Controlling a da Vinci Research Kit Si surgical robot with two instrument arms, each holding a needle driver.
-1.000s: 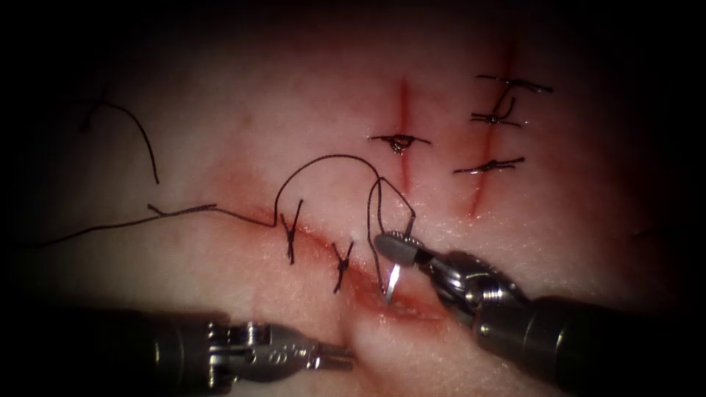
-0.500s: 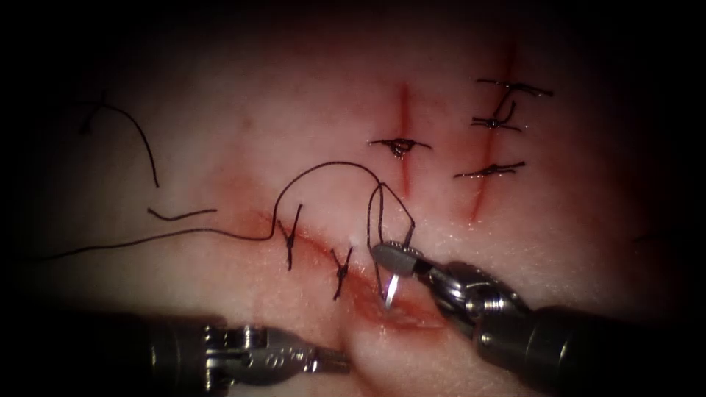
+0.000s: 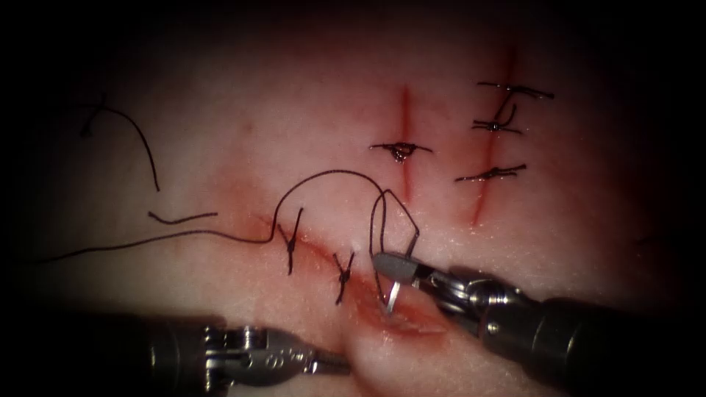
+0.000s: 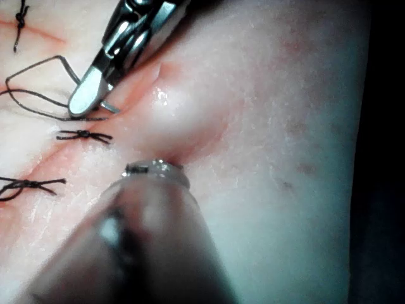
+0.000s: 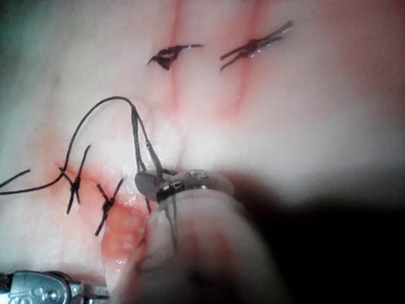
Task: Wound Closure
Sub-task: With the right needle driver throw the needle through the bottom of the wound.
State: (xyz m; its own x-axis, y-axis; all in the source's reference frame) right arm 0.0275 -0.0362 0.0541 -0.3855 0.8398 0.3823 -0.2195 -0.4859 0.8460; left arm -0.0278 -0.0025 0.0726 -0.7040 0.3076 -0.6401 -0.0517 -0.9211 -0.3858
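Clamped jaws of the right tool [image 3: 393, 265] hold the needle [image 3: 392, 295] near its upper end, its point aimed down into the open end of the cut [image 3: 397, 317] in the tissue [image 3: 294, 125]; whether the tip has entered is unclear. Thread [image 3: 323, 180] loops from the jaws and trails left past two tied stitches [image 3: 293, 239]. This arm's shaft slants in from the lower right. Coming in level along the lower edge, the left tool [image 3: 334, 360] has its jaws closed on a raised fold of tissue beside the cut.
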